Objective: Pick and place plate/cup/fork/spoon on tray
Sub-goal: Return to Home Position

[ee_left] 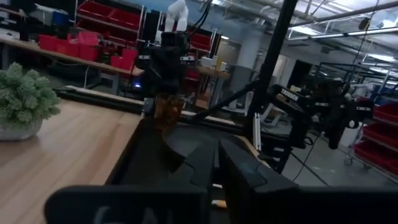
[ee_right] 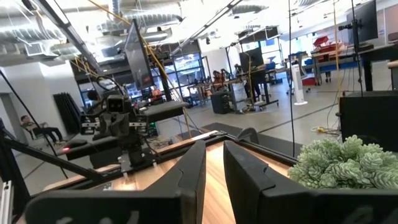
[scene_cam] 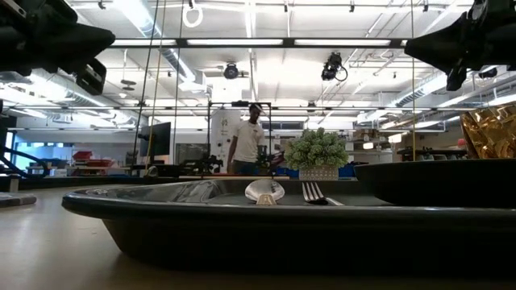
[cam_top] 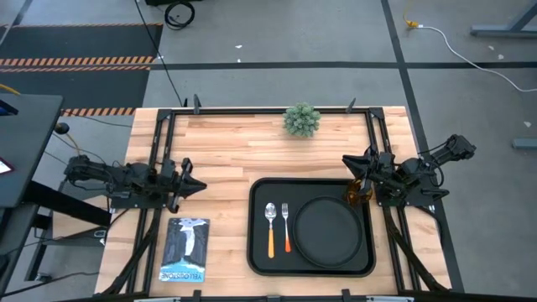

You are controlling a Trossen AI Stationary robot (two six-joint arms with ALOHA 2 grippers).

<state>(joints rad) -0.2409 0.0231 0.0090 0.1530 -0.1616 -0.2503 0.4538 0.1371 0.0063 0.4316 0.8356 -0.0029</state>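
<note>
The black tray (cam_top: 256, 252) lies on the table's right half. On it lie the spoon (cam_top: 271, 226) and the fork (cam_top: 286, 225) side by side, handles toward the near edge, and the round black plate (cam_top: 327, 231) to their right. The amber cup (cam_top: 359, 193) stands at the tray's far right corner, beside the plate's rim; it also shows in the low view (scene_cam: 493, 129). My right gripper (cam_top: 351, 164) hovers just above and beyond the cup, pointing toward the table's left, empty, with a narrow gap between its fingers (ee_right: 193, 168). My left gripper (cam_top: 200, 186) waits at the table's left, shut.
A small green potted plant (cam_top: 301, 120) stands at the table's far edge, in the middle. A blue-and-white booklet (cam_top: 185, 250) lies near the front left. Bare wood lies between the left gripper and the tray. A person (scene_cam: 248, 141) stands in the room beyond.
</note>
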